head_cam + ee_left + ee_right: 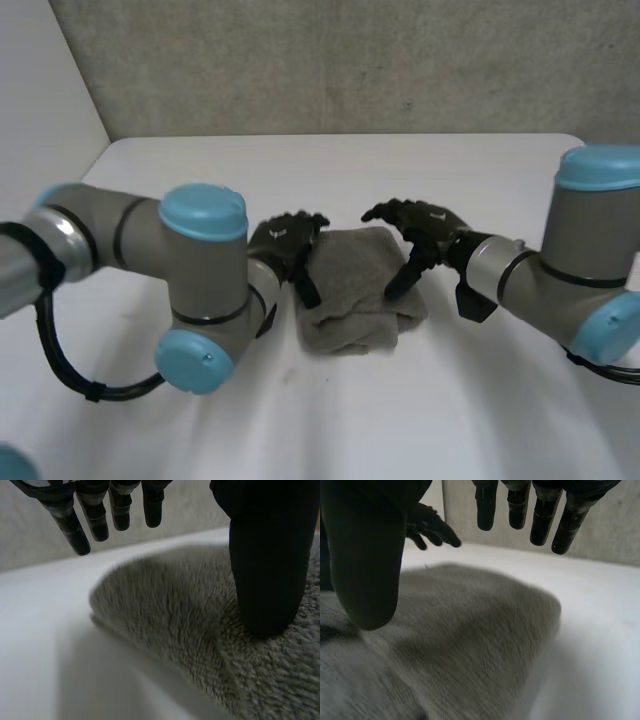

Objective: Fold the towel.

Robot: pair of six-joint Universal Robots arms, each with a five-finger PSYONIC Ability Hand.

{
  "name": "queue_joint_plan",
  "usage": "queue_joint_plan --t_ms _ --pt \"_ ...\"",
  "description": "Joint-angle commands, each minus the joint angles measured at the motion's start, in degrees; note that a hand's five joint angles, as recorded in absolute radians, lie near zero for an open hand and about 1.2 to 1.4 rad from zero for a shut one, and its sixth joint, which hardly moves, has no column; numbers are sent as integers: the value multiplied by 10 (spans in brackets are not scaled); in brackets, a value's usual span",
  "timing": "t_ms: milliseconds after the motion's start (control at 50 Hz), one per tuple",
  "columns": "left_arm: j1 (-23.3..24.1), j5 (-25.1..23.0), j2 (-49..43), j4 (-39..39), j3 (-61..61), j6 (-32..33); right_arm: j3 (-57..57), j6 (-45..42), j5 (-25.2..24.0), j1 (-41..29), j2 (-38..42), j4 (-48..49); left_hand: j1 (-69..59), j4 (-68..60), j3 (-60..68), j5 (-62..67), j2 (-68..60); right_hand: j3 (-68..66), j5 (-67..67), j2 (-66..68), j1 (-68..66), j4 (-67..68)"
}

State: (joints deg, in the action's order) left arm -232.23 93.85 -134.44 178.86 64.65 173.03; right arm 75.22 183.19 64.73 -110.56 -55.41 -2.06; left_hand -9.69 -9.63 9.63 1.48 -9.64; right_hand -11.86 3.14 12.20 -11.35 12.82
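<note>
Grey and light-blue, the left arm (190, 280) reaches in over the white table (330, 430). Its left hand (285, 245) sits at the left edge of the towel (355, 290), a grey folded bundle lying near the middle of the table. In the left wrist view the fingers (95, 515) hang straight and loose, holding nothing, while the thumb (267, 570) rests its tip on the towel. At the towel's right edge the right hand (425, 225) is posed alike: fingers straight and clear of the cloth, thumb set down on it. The right arm (570, 260) comes in from the right.
</note>
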Motion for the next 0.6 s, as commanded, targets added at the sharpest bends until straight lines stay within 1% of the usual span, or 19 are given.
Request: queue_joint_plan --t_ms 20,80,140,180,200,220,240,280,300,340,360,400,420,440,460,500,520,560,600 --pt "-5 -1 -24 1 11 6 -39 -104 61 -9 80 4 -12 -13 13 -6 -12 19 -31 -22 13 -28" --pt "-6 -1 -22 1 12 9 -40 -128 75 -11 80 4 -12 -13 13 -6 -12 19 -31 -22 13 -28" --pt "-6 0 -16 0 12 21 -39 -149 88 -14 61 3 -10 -11 11 -8 -11 19 -31 -22 13 -28" --pt "-5 2 10 -1 10 41 -33 -141 88 -14 9 5 -12 -13 13 -6 -12 19 -31 -22 13 -28" --pt "-5 2 10 -1 10 42 -33 -141 88 -14 8 5 -12 -13 13 -6 -12 19 -31 -22 13 -28" --pt "-5 3 36 -2 10 48 -29 -133 92 -13 -25 7 -10 -11 11 -8 -11 19 -31 -22 13 -28" --pt "-5 3 37 -2 10 49 -29 -133 92 -13 -25 7 -10 -11 11 -8 -11 19 -31 -22 13 -28" --pt "-9 4 97 -2 11 52 -26 -109 101 -7 -86 10 -7 -8 8 -11 -7 19 -31 -22 13 -28" --pt "-9 4 97 -2 11 52 -26 -108 101 -7 -87 10 -7 -8 8 -11 -7 19 -31 -22 13 -28" --pt "-23 4 167 -4 12 52 -30 -72 120 -4 -142 12 -5 -6 6 -13 -6 19 -31 -22 13 -28" --pt "-23 4 168 -4 12 52 -30 -72 120 -4 -142 12 -5 -6 6 -13 -6 19 -31 -22 13 -28" --pt "-58 4 249 -16 12 53 -38 -48 157 -1 -190 13 -7 -8 8 -11 -7 19 -31 -22 13 -28" --pt "-59 4 249 -16 12 53 -38 -48 157 -1 -190 13 -7 -8 8 -11 -7 19 -31 -22 13 -28" --pt "-82 4 291 -26 13 52 -41 -45 177 9 -210 13 -9 -9 9 -9 -9 19 -31 -22 13 -28" --pt "-82 4 291 -26 13 52 -41 -45 177 9 -211 13 -9 -9 9 -9 -9 19 -31 -22 13 -28" --pt "-121 3 357 -54 11 54 -52 -46 209 33 -251 1 -10 -11 11 -8 -11 19 -31 -22 13 -28" --pt "-121 3 357 -55 11 54 -52 -46 209 33 -251 1 -10 -11 11 -8 -11 19 -31 -22 13 -28" --pt "-152 0 405 -88 8 54 -60 -46 219 46 -286 -28 -9 -9 9 -9 -9 19 -31 -22 13 -28" --pt "-162 -1 419 -106 8 54 -63 -47 218 52 -297 -50 -12 -13 13 -6 -12 19 -31 -22 13 -28"
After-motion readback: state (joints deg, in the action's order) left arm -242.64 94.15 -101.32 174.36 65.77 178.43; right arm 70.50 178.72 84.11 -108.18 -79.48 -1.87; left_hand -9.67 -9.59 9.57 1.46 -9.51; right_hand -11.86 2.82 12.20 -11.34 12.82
